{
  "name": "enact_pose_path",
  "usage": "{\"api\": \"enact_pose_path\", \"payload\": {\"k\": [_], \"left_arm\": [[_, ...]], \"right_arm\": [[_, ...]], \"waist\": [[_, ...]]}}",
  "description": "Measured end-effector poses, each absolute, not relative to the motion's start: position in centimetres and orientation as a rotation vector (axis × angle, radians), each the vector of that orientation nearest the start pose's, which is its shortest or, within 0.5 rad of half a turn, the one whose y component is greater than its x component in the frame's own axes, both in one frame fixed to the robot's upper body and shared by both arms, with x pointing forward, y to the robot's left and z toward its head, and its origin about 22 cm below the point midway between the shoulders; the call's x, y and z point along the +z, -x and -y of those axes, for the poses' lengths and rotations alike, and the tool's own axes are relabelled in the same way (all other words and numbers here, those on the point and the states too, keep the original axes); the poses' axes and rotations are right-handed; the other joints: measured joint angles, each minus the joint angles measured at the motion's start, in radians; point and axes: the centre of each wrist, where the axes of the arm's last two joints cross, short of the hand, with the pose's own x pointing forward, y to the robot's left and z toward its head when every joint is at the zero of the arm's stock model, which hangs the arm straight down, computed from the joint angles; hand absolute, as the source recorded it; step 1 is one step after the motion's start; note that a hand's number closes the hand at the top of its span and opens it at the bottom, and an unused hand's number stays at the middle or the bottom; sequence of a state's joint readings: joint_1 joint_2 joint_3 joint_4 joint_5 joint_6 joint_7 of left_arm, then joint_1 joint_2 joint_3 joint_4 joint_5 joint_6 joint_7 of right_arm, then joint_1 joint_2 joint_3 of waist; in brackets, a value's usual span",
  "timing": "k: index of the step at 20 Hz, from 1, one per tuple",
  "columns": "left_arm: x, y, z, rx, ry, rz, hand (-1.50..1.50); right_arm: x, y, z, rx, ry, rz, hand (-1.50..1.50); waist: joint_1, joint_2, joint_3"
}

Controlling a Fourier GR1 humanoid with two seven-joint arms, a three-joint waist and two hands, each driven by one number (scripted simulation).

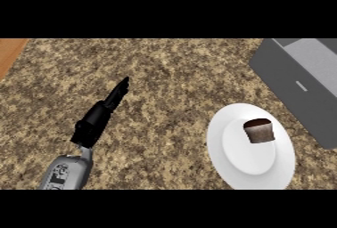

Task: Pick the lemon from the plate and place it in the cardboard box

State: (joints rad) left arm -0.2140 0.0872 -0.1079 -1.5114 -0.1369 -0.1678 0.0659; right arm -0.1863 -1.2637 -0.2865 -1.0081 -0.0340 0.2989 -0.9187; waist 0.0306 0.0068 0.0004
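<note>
A white plate lies on the granite counter at the lower right. On it sits a brown, cupcake-like object with a dark top; no yellow lemon shows. A grey box stands at the upper right, open at the top, partly cut off by the view's edge. My left hand is at the left of the counter, well apart from the plate, fingers straight and pointing up and to the right, holding nothing. My right hand does not show.
The speckled brown granite counter fills the view. A strip of orange wooden surface shows at the upper left corner.
</note>
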Motion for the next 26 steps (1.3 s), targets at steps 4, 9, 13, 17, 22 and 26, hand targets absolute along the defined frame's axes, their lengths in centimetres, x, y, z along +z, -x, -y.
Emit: {"api": "enact_pose_path", "payload": {"k": [4, 9, 13, 17, 22, 26], "left_arm": [[4.7, -28.8, -20.4, -0.476, 0.067, 1.611, 0.0], [4.3, -28.4, -20.3, -0.477, 0.066, 1.611, 0.0], [4.1, -28.4, -19.8, -0.477, 0.074, 1.609, 0.0], [4.6, -28.9, -19.2, -0.479, 0.073, 1.611, 0.0], [4.4, -28.4, -20.0, -0.482, 0.067, 1.615, 0.0], [4.9, -28.8, -19.7, -0.49, 0.073, 1.62, 0.0]], "right_arm": [[26.4, -24.7, 54.7, 1.005, 0.738, 1.958, 1.5], [26.3, -27.9, 53.2, 0.985, 0.734, 1.95, 1.5], [25.4, -30.1, 52.7, 1.01, 0.758, 1.923, 1.5], [23.2, -32.5, 51.3, 1.065, 0.766, 1.903, 1.5], [20.0, -34.8, 49.9, 1.106, 0.791, 1.857, 1.5], [17.8, -36.4, 48.7, 1.079, 0.739, 1.772, -1.5]], "waist": [[0.005, 0.0, 0.0], [0.007, 0.001, 0.0], [0.007, 0.002, 0.0], [0.006, 0.003, 0.0], [0.008, 0.003, 0.001], [0.017, 0.008, 0.001]]}}
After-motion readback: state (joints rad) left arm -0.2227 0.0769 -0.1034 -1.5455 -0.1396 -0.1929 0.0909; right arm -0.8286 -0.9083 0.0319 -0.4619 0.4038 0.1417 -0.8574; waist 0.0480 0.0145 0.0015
